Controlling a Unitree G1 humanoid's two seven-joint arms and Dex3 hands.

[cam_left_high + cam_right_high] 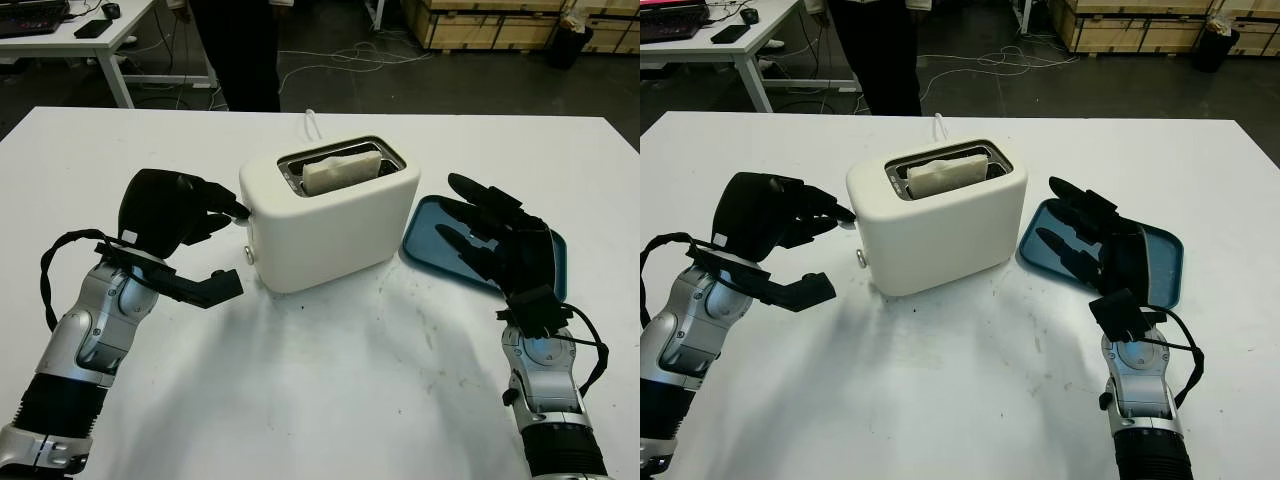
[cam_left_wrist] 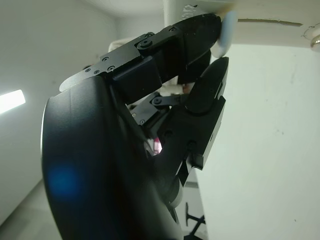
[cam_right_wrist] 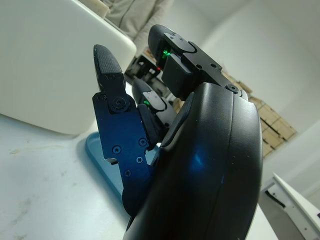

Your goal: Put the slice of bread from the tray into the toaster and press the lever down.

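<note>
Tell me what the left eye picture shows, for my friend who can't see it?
A white toaster stands on a white table with a slice of bread in its slot. The left robot hand reaches its fingertips to the toaster's end, at the lever, while the open right robot hand is over a blue tray beside the toaster.

Black shells on left hand and right hand, small screws along finger links. Silver forearms, black ribbed cuffs at the lower frame corners. Looped black cables beside each wrist. Green lights inside the right hand; blue glow at its wrist.
</note>
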